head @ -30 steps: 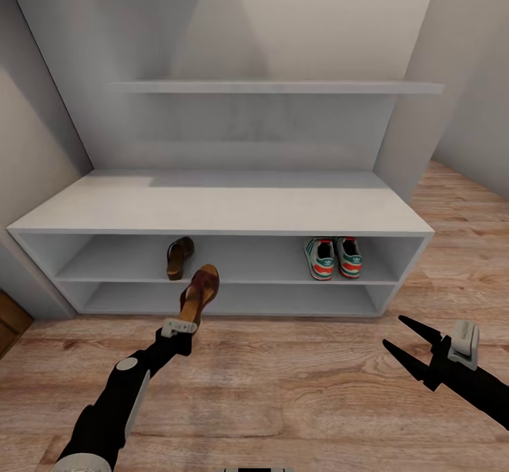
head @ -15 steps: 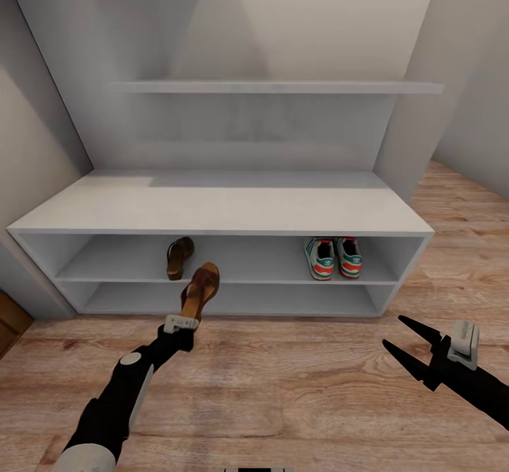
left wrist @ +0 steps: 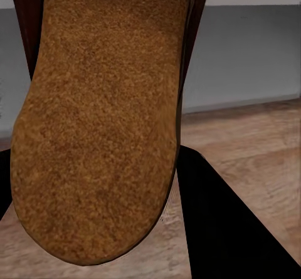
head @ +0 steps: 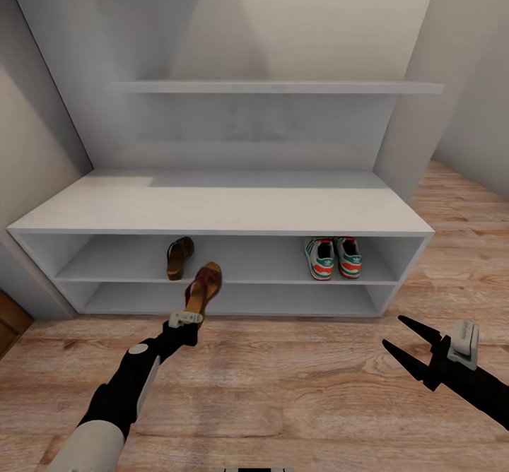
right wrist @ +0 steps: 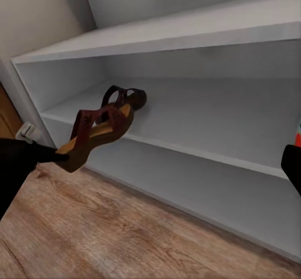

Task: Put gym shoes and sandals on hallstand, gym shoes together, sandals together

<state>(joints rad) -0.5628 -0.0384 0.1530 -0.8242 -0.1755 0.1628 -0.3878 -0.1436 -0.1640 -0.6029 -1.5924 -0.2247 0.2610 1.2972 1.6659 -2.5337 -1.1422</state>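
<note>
**Inspector:** Sandal (head: pixel 203 285) number two is off the corridor floor (head: pixel 283 387), pinched at its heel end by the left gripper (head: pixel 189 314). Its toe points toward the front edge of the hallstand (head: pixel 212 203), level with the upper shelf tier. The left wrist view shows its tan sole (left wrist: pixel 100 122) close up, with a black finger (left wrist: pixel 219 222) of the gripper beside it.

**Clerk:** And the first sandal?

**Inspector:** The other sandal (head: pixel 179 256) lies on the upper shelf tier, left of the middle, with its heel at the front edge. From the right wrist view, the held sandal (right wrist: pixel 100 131) sits in front of the shelved sandal (right wrist: pixel 125 97), apart from it, tilted with toe raised.

**Clerk:** Gym shoes?

**Inspector:** Both gym shoes (head: pixel 333 257) stand side by side on the same tier, toward the right end, heels to the front edge. They are just beside each other; I cannot tell whether they touch.

**Clerk:** Right arm?

**Inspector:** The right gripper (head: pixel 408 344) hangs over the floor before the hallstand's right front corner, fingers spread, holding nothing.
</note>
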